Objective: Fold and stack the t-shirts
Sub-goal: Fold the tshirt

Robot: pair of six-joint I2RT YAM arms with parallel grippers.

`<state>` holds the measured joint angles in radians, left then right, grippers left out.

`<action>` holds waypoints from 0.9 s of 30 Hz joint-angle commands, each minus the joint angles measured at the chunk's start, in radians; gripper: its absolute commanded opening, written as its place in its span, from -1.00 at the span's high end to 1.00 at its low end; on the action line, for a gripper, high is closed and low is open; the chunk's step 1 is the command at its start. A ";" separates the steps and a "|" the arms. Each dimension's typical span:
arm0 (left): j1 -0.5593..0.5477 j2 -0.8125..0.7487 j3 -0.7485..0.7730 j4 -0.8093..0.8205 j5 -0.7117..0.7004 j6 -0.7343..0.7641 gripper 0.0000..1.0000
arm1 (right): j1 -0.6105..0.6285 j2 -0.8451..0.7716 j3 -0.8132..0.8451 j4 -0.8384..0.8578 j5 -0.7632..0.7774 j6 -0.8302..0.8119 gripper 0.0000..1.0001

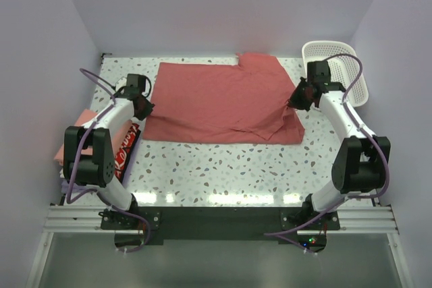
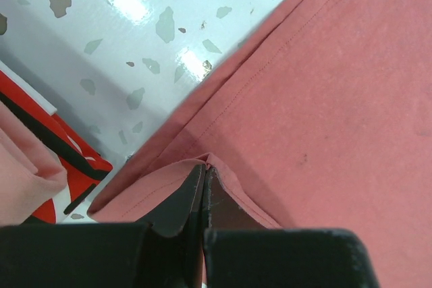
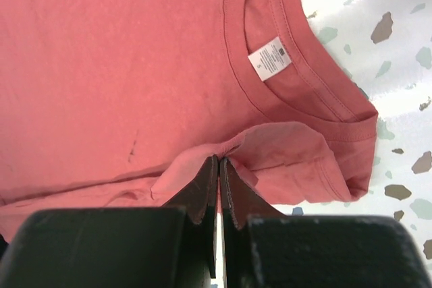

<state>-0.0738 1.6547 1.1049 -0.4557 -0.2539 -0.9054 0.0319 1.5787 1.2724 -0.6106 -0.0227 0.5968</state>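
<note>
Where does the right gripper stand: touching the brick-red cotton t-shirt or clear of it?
Touching. The right wrist view shows the right gripper shut on a raised fold of the brick-red cotton t-shirt, just below its collar.

Left hand (image 2: 204, 183) pinches red tee (image 2: 324, 92).

We are in a robotics lab.
Plain walls (image 1: 223, 5) box in the speckled tabletop (image 1: 223, 166); an aluminium rail (image 1: 71, 220), left arm (image 1: 91, 156) and right arm (image 1: 358, 160) line its near edge.
</note>
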 commanded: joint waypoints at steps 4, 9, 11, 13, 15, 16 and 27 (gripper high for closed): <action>0.014 -0.016 0.004 0.052 -0.015 0.013 1.00 | -0.009 0.040 0.111 0.015 -0.017 -0.031 1.00; 0.019 -0.006 0.009 0.055 -0.012 0.010 1.00 | -0.029 0.046 0.117 0.017 -0.020 -0.031 1.00; 0.019 -0.004 0.010 0.057 -0.010 0.010 1.00 | -0.029 0.053 0.117 0.020 -0.028 -0.029 1.00; 0.020 -0.001 0.012 0.057 -0.008 0.008 1.00 | -0.029 0.058 0.116 0.025 -0.036 -0.026 1.00; 0.022 -0.003 0.010 0.054 -0.010 0.007 1.00 | -0.029 0.063 0.113 0.026 -0.036 -0.025 1.00; 0.025 -0.006 0.010 0.054 -0.011 0.008 1.00 | -0.029 0.063 0.113 0.029 -0.037 -0.025 1.00; 0.042 0.013 0.033 0.054 -0.007 0.011 1.00 | -0.061 0.098 0.133 0.038 -0.049 -0.014 1.00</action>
<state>-0.0463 1.6573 1.1049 -0.4408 -0.2489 -0.9051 -0.0273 1.6642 1.3575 -0.6102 -0.0532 0.5831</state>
